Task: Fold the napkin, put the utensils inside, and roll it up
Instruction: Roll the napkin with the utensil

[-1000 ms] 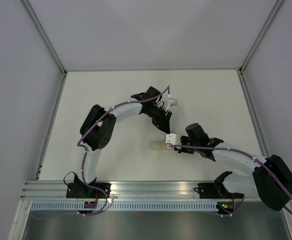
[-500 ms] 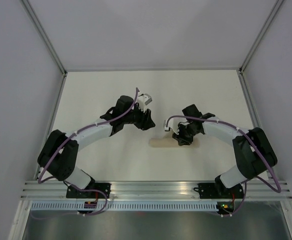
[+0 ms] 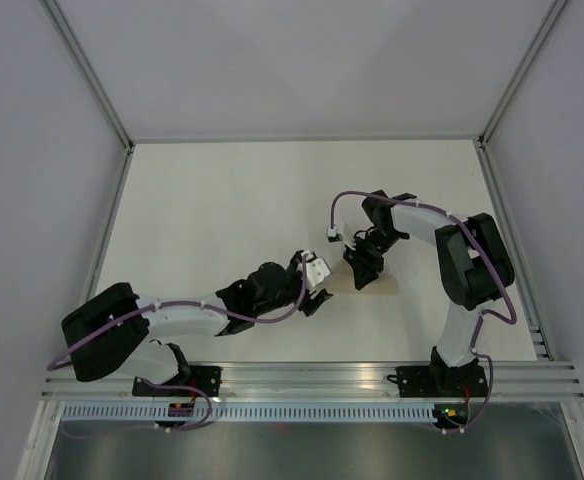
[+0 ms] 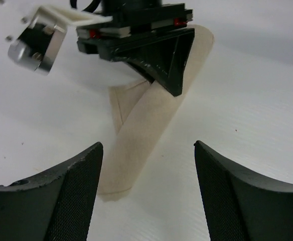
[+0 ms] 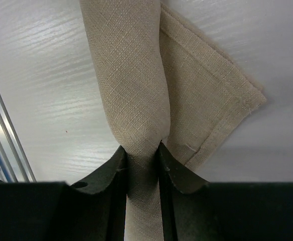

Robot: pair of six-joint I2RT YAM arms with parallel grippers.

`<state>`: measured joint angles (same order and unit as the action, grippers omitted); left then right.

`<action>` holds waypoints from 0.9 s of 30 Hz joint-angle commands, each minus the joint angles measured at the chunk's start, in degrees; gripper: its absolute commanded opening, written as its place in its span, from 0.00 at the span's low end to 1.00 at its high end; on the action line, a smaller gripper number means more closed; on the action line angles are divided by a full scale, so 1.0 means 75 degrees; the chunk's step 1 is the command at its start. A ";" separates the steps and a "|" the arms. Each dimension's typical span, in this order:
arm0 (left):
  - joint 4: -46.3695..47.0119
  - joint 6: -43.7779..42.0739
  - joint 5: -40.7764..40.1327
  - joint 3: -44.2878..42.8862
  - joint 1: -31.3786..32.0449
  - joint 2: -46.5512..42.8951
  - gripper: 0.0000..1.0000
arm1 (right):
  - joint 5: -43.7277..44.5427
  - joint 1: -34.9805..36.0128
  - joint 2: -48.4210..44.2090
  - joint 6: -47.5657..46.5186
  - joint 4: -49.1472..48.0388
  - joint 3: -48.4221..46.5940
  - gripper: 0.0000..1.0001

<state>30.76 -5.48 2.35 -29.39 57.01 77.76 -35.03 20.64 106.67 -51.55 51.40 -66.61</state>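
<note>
Right claw (image 5: 140, 150) pinches rolled tan-beige matte cloth napkin (image 5: 131, 75); left claw (image 4: 146, 145) wide. Soft, likely springs open: grip mid-roll.

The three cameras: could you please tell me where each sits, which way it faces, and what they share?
Top external: above and behind the bases, looking down on the table; both arms, left gripper, right gripper and rolled napkin show.
Left wrist: low over the table, facing the napkin and the right gripper shut on it; own open fingers at bottom.
Right wrist: looks along the napkin roll; own fingers pinch it.
Shared: every view shows the napkin.
</note>
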 commanded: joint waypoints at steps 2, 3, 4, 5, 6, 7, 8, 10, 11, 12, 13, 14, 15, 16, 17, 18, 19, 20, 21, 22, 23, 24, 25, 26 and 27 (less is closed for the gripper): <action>0.0797 -0.2149 -0.1391 -0.0673 0.0787 0.0904 0.79 | -0.0005 -0.0045 0.1139 -0.0345 0.0201 -0.0165 0.15; 0.0750 -0.2373 -0.1438 -0.0792 0.0882 0.1092 0.79 | -0.0029 -0.0069 0.1210 -0.0357 0.0248 -0.0224 0.15; 0.0680 -0.2596 -0.1496 -0.0909 0.0975 0.1291 0.80 | -0.0041 -0.0081 0.1269 -0.0357 0.0272 -0.0317 0.15; 0.0668 -0.3027 -0.1636 -0.1130 0.1127 0.1722 0.80 | -0.0064 -0.0115 0.1350 -0.0357 0.0342 -0.0364 0.15; 0.0621 -0.3240 -0.1649 -0.1237 0.1175 0.1900 0.80 | -0.0076 -0.0139 0.1386 -0.0357 0.0366 -0.0411 0.16; 0.0609 -0.3428 -0.1649 -0.1331 0.1234 0.2111 0.81 | -0.0088 -0.0128 0.1421 -0.0357 0.0412 -0.0481 0.16; 0.0598 -0.3825 -0.1684 -0.1413 0.1327 0.2275 0.84 | -0.0111 -0.0128 0.1456 -0.0369 0.0448 -0.0517 0.15; 0.0609 -0.4190 -0.1673 -0.1671 0.1386 0.2744 0.97 | -0.0111 -0.0139 0.1538 -0.0369 0.0518 -0.0564 0.15; 0.0447 -0.4493 -0.1626 -0.1857 0.1398 0.2885 0.97 | -0.0111 -0.0139 0.1562 -0.0357 0.0507 -0.0587 0.15; 0.0375 -0.4601 -0.1614 -0.1940 0.1398 0.3142 0.97 | -0.0111 -0.0151 0.1620 -0.0346 0.0506 -0.0599 0.15; 0.0259 -0.4683 -0.1556 -0.2034 0.1398 0.3249 0.96 | -0.0076 -0.0151 0.1656 -0.0322 0.0518 -0.0634 0.15; 0.0176 -0.4812 -0.1532 -0.2151 0.1398 0.3354 0.96 | -0.0088 -0.0151 0.1679 -0.0310 0.0507 -0.0646 0.15; 0.0025 -0.4848 -0.1520 -0.2210 0.1398 0.3518 0.92 | -0.0088 -0.0151 0.1737 -0.0299 0.0506 -0.0658 0.16; -0.0093 -0.4836 -0.1474 -0.2269 0.1398 0.3600 0.90 | -0.0099 -0.0163 0.1761 -0.0299 0.0506 -0.0669 0.15; -0.0256 -0.4802 -0.1473 -0.2362 0.1398 0.3659 0.82 | -0.0099 -0.0174 0.1796 -0.0287 0.0506 -0.0681 0.16; -0.0316 -0.4778 -0.1473 -0.2398 0.1387 0.3695 0.82 | -0.0088 -0.0163 0.1808 -0.0287 0.0506 -0.0670 0.15; -0.0421 -0.4697 -0.1404 -0.2433 0.1386 0.3776 0.66 | -0.0088 -0.0174 0.1808 -0.0287 0.0495 -0.0658 0.15; -0.0561 -0.4545 -0.1403 -0.2503 0.1363 0.3812 0.47 | -0.0088 -0.0174 0.1808 -0.0287 0.0495 -0.0658 0.16; -0.0621 -0.4451 -0.1438 -0.2515 0.1363 0.3859 0.30 | -0.0088 -0.0186 0.1820 -0.0298 0.0495 -0.0646 0.15; -0.0703 -0.4392 -0.1415 -0.2527 0.1351 0.3917 0.30 | -0.0088 -0.0186 0.1832 -0.0310 0.0506 -0.0635 0.15; -0.0785 -0.4287 -0.1392 -0.2585 0.1316 0.3964 0.31 | -0.0076 -0.0186 0.1832 -0.0310 0.0495 -0.0634 0.16; -0.0890 -0.4228 -0.1333 -0.2620 0.1305 0.3999 0.29 | -0.0076 -0.0198 0.1832 -0.0322 0.0506 -0.0623 0.15; -0.1042 -0.4157 -0.1240 -0.2644 0.1281 0.4035 0.29 | -0.0064 -0.0198 0.1832 -0.0322 0.0506 -0.0623 0.15; -0.1101 -0.4041 -0.1181 -0.2656 0.1246 0.4058 0.29 | -0.0064 -0.0198 0.1808 -0.0322 0.0506 -0.0611 0.15; -0.1171 -0.3993 -0.1122 -0.2679 0.1223 0.4070 0.27 | -0.0064 -0.0209 0.1797 -0.0334 0.0506 -0.0599 0.16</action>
<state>26.46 -37.82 -8.75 -47.94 66.96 105.93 -41.74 18.35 115.68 -50.98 60.47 -73.97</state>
